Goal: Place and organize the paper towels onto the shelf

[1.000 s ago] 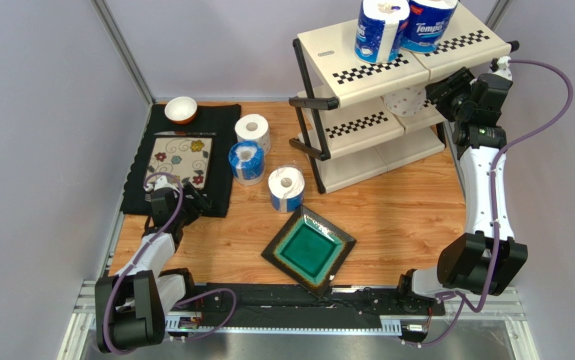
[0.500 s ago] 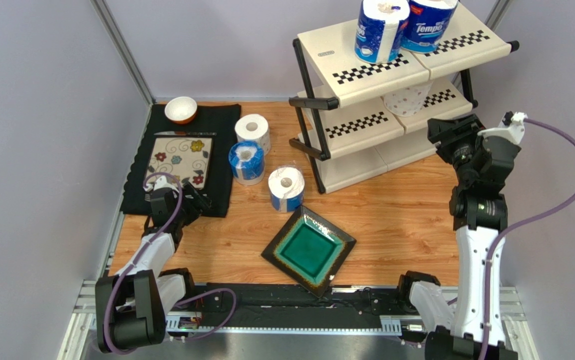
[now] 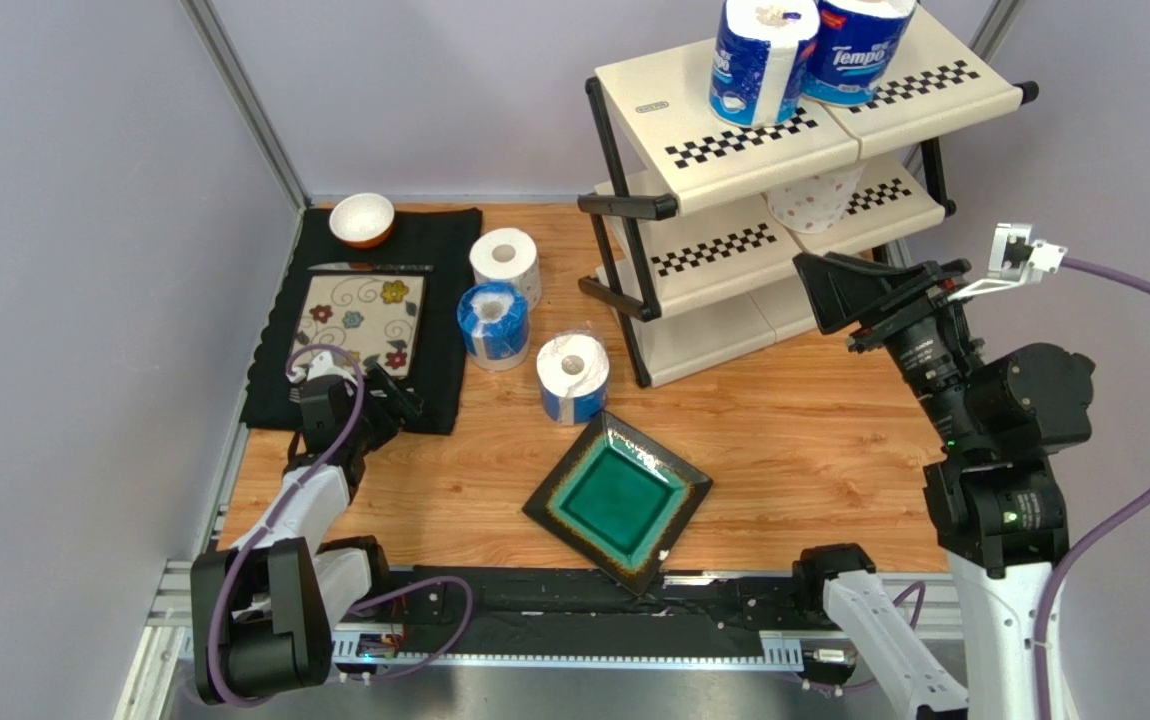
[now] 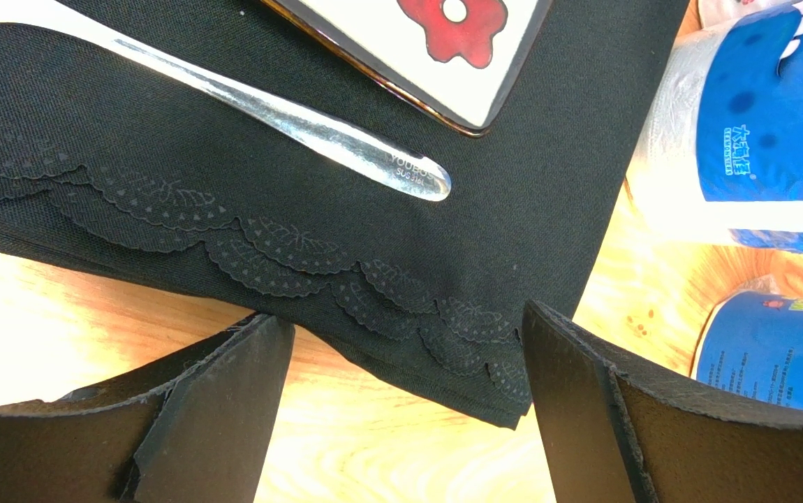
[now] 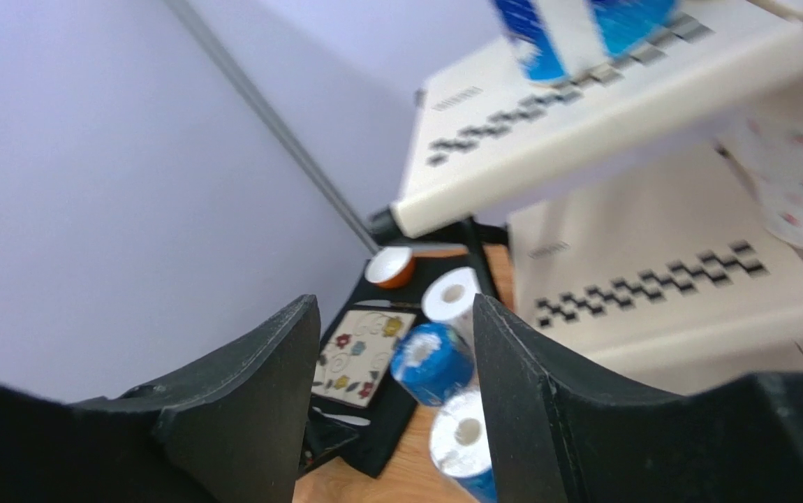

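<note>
L gripper (image 4: 406,388): jaws moderately apart, nothing between; positioned low over table (image 3: 807,435) at near edge of black placemat (image 4: 269,220); metal utensil handle (image 4: 301,124) lies on mat ahead of fingers.

R gripper (image 5: 393,367): jaws apart, empty; raised near front of shelf (image 3: 656,93), no contact.

Paper towels, 6 pcs:
- top tier: blue-wrapped roll (image 3: 759,60) and "Tempo" roll (image 3: 859,45), side by side, touching;
- mid tier: plain printed roll (image 3: 814,195), partly hidden under top panel;
- table, left of shelf: plain white roll (image 3: 506,263); blue roll (image 3: 493,324) just beside it; blue-banded roll (image 3: 572,377) nearest green plate (image 3: 617,500); all 3 upright, cores up.
</note>
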`<move>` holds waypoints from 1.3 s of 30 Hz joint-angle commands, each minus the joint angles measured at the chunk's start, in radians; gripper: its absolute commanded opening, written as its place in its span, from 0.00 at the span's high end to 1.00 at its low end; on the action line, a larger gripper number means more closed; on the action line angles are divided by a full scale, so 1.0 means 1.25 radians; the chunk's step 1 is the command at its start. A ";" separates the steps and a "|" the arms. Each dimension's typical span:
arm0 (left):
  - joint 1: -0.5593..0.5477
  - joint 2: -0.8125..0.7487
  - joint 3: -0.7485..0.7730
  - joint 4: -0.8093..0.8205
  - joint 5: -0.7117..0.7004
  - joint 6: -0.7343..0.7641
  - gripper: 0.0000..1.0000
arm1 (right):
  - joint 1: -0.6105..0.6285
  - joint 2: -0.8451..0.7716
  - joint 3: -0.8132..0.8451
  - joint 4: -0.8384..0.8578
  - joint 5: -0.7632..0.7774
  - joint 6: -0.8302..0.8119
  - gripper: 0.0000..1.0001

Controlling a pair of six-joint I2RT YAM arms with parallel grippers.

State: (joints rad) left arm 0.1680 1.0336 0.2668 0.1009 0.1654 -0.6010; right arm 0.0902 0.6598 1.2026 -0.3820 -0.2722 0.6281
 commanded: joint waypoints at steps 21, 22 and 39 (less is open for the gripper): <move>0.001 0.022 -0.024 -0.068 0.001 -0.006 0.11 | 0.739 0.751 0.555 -0.083 0.300 -0.376 0.40; 0.001 0.024 -0.024 -0.067 0.004 -0.009 0.11 | 0.738 0.820 0.592 -0.097 0.322 -0.379 0.40; 0.003 0.026 -0.024 -0.073 -0.002 -0.006 0.11 | 0.549 1.256 0.922 -0.151 0.414 -0.188 0.37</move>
State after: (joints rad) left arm 0.1680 1.0370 0.2672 0.1043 0.1608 -0.6006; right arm 0.8413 2.2074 2.2993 -0.5949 0.2268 0.3161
